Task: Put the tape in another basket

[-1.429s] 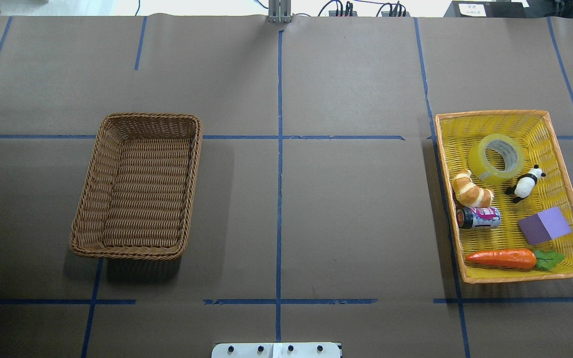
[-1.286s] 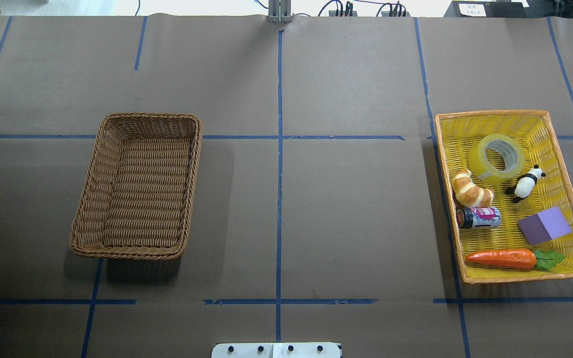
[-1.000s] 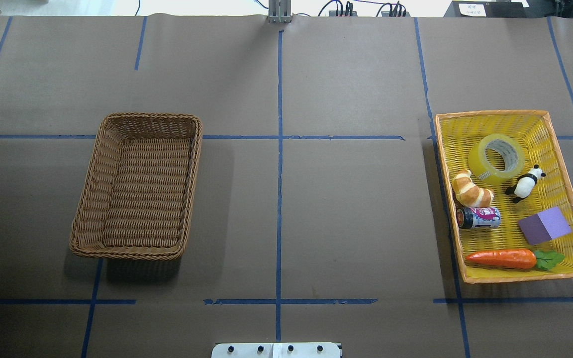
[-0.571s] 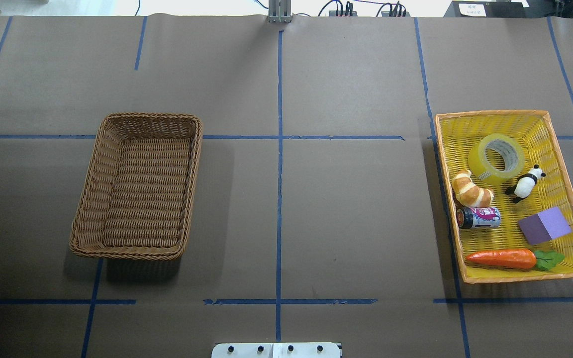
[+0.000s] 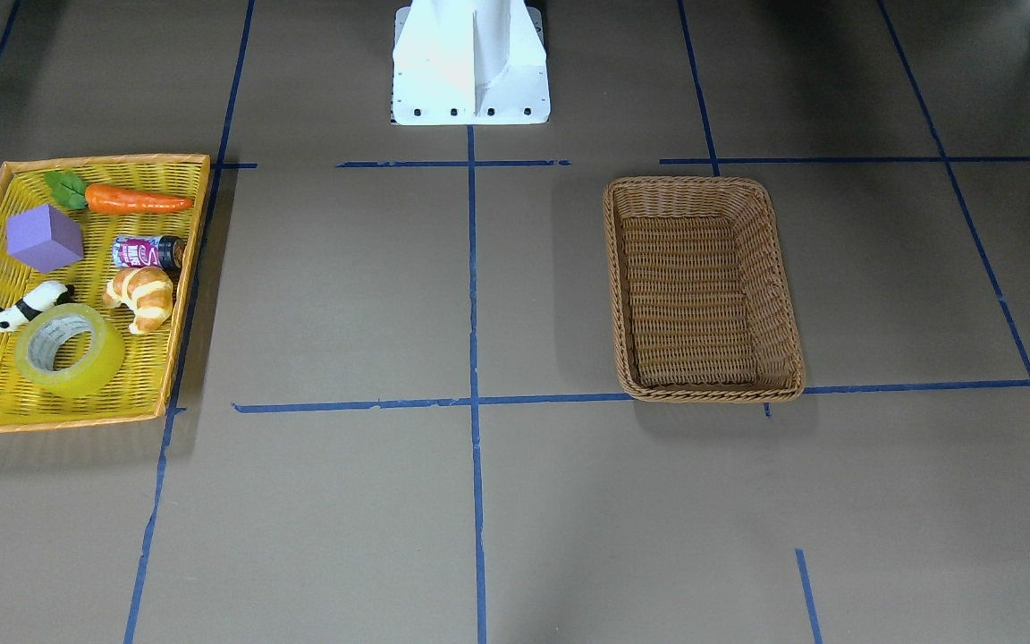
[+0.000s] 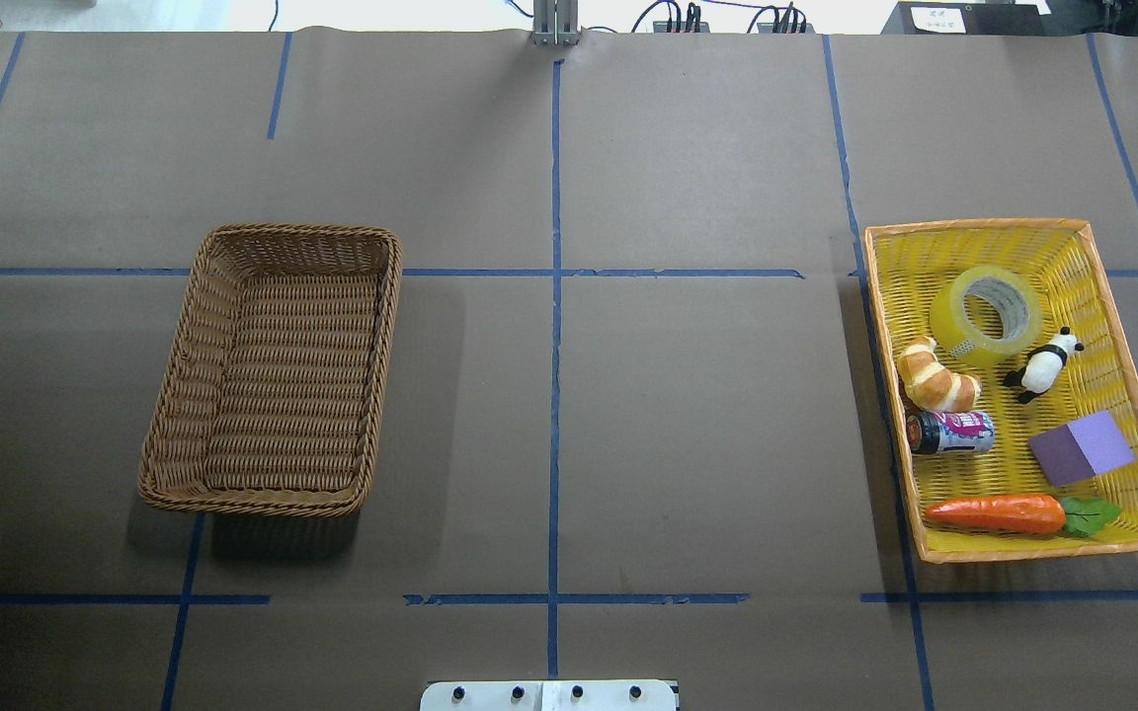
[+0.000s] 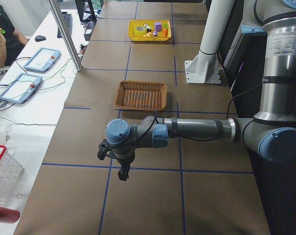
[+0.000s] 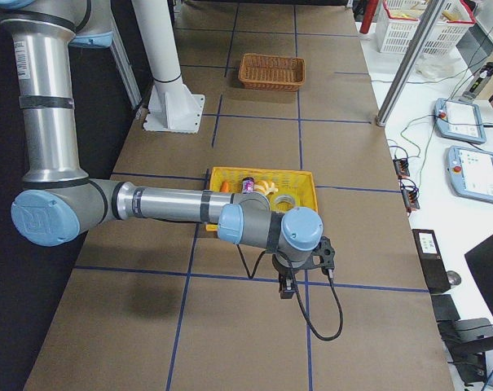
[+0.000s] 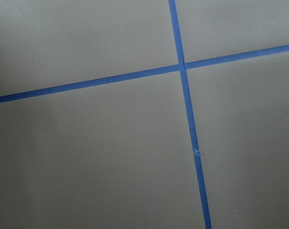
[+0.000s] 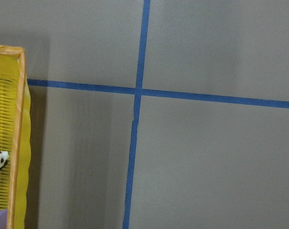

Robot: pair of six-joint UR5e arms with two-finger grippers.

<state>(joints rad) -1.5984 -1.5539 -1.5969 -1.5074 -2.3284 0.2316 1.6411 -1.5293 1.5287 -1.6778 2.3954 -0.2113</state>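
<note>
One tape (image 6: 986, 311) in yellow tray (image 6: 976, 226), basket (image 6: 298, 232) well apart

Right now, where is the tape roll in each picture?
Front-facing: tape lower left.
Overhead: tape upper right.
Exterior left: too small; somewhere in the far yellow tray.
Exterior right: tape near the centre.
Left wrist: absent.
Right wrist: absent.
Landmark: the yellow tray.
</note>
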